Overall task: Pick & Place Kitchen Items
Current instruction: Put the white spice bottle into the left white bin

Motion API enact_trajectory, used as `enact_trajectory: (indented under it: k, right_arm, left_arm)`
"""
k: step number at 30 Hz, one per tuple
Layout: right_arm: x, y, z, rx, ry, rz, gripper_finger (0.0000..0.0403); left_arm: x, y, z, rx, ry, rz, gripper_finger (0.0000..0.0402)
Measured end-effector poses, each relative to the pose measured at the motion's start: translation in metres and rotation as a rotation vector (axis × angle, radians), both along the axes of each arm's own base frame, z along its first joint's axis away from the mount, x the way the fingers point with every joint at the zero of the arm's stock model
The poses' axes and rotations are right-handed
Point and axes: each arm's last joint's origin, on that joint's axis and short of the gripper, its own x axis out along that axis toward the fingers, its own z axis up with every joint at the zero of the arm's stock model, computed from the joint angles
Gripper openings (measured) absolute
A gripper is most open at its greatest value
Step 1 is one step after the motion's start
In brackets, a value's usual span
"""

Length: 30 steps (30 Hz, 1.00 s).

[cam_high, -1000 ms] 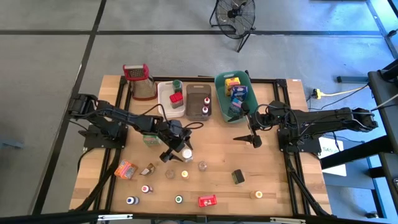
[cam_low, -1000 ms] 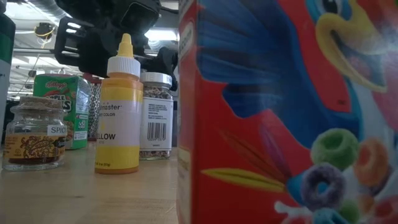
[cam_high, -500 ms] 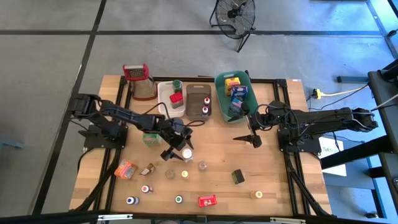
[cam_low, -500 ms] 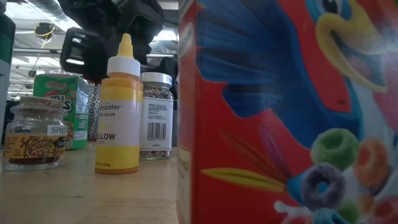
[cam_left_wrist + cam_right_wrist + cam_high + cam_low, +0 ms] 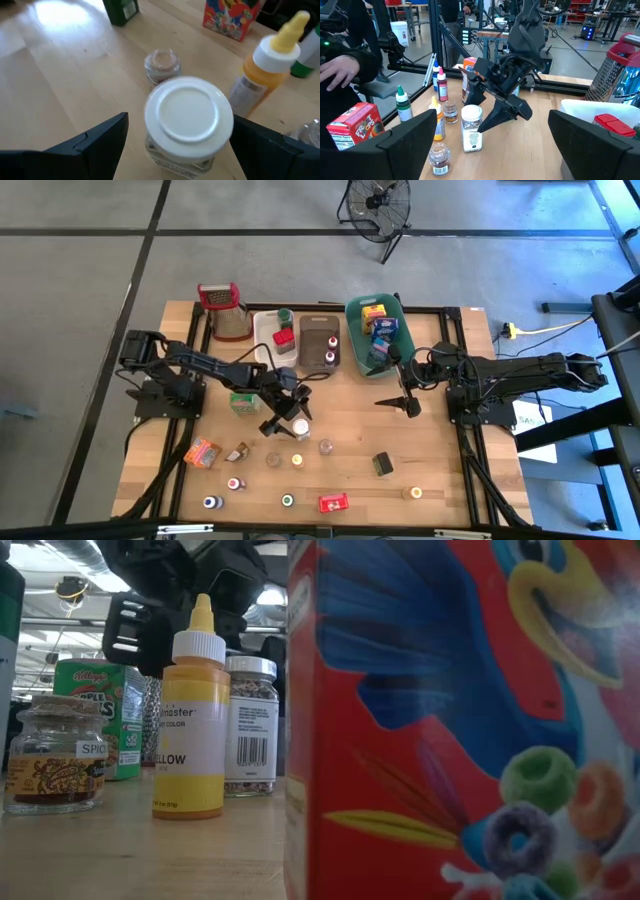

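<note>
- Left gripper point(image 5: 175, 145): fingers spread wide and holding nothing. It hangs just beside the white-capped jar point(image 5: 189, 116), which stands upright on the table point(image 5: 340, 405) towards its middle, on the left arm's side.
- Key relation: in the left wrist view the jar sits between the two dark fingers point(image 5: 95, 142), its round lid facing the camera. The jar's long axis is vertical, but the open jaws are tilted and come at it from the side. No contact is visible yet.
- Judgement: a move forward and down followed by closing should bracket the jar body. The left arm is plainly the nearer one.
- Neighbours: a yellow squeeze bottle point(image 5: 270, 70) stands just beside the jar, and a small cork-topped jar point(image 5: 161, 64) stands near it. Judged risk: a finger could clip the bottle on the way down.
- Right gripper point(image 5: 408, 406): fingers released, empty, waiting right of centre near the green bin point(image 5: 352, 315), well apart from the jar.
- Other kitchen items are scattered along the near part of the table.
</note>
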Motion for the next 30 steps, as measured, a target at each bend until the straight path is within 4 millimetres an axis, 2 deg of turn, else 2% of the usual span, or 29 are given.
enact_trajectory:
  k: [5, 14, 28, 30]
  right_arm:
    - [0.0000, 0.0000, 0.0000, 0.000, 0.000, 0.000, 0.0385]
    - [0.0000, 0.0000, 0.0000, 0.000, 0.000, 0.001, 0.0385]
    - [0.0000, 0.0000, 0.0000, 0.000, 0.000, 0.001, 0.0385]
    - [0.0000, 0.0000, 0.0000, 0.000, 0.000, 0.000, 0.0385]
  left_arm:
    - [0.0029, 0.0008, -0.0075, -0.046, 0.011, -0.038, 0.0329]
    - [0.0040, 0.0067, -0.0073, -0.069, 0.014, -0.022, 0.0321]
    - [0.0032, 0.0071, -0.0073, -0.098, 0.026, -0.039, 0.0206]
    - [0.0032, 0.0070, -0.0072, -0.102, 0.027, -0.043, 0.0199]
